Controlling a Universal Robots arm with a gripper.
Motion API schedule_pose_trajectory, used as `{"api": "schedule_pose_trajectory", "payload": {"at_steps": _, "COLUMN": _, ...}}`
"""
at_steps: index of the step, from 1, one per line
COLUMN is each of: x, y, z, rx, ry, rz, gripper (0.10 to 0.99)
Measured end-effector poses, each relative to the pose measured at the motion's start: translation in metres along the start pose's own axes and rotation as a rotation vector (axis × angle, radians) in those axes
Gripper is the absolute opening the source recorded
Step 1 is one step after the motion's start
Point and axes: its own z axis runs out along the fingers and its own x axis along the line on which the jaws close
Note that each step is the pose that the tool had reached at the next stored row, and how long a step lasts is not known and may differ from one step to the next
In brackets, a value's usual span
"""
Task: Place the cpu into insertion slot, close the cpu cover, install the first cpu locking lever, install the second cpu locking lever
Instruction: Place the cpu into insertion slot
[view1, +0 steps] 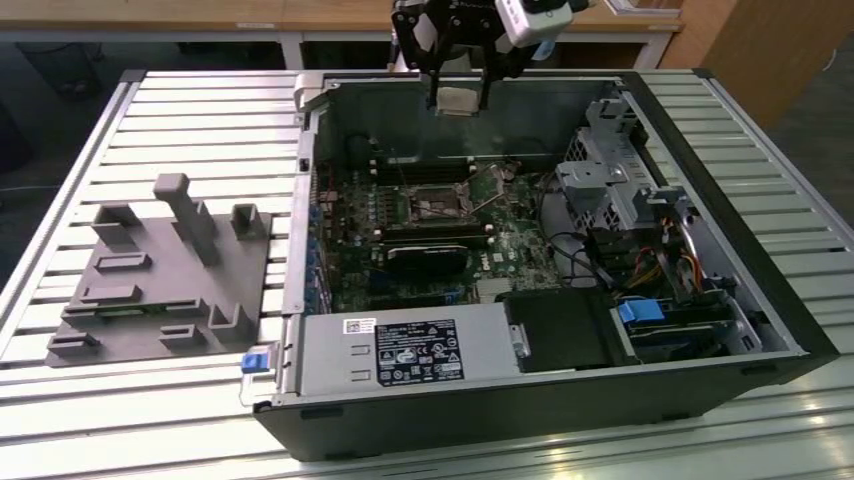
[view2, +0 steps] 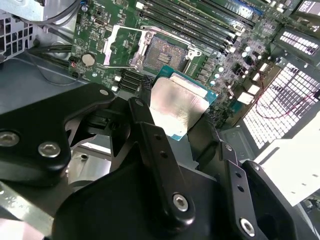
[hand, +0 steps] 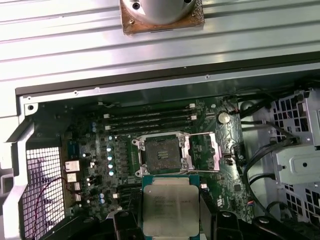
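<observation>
one cpu (hand: 169, 210), one insertion slot (hand: 161, 153), one cpu cover (hand: 216, 150), one computer case (view1: 534, 415), one grey fixture block (view1: 160, 285).

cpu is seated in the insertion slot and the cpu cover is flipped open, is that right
Not seated. In the first wrist view the gripper holds the cpu above the board, and the insertion slot is empty. The cpu cover is flipped open, as you say.

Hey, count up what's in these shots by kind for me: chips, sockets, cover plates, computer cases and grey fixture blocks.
cpu, held in the gripper: 1
insertion slot, empty: 1
cpu cover, swung open: 1
computer case: 1
grey fixture block: 1
Total: 5
</observation>
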Motion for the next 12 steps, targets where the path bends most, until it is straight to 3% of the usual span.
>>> {"api": "schedule_pose_trajectory", "payload": {"at_steps": 12, "x": 0.0000, "y": 0.0000, "z": 0.0000, "rx": 0.000, "ry": -0.0015, "rz": 0.017, "gripper": 0.541}}
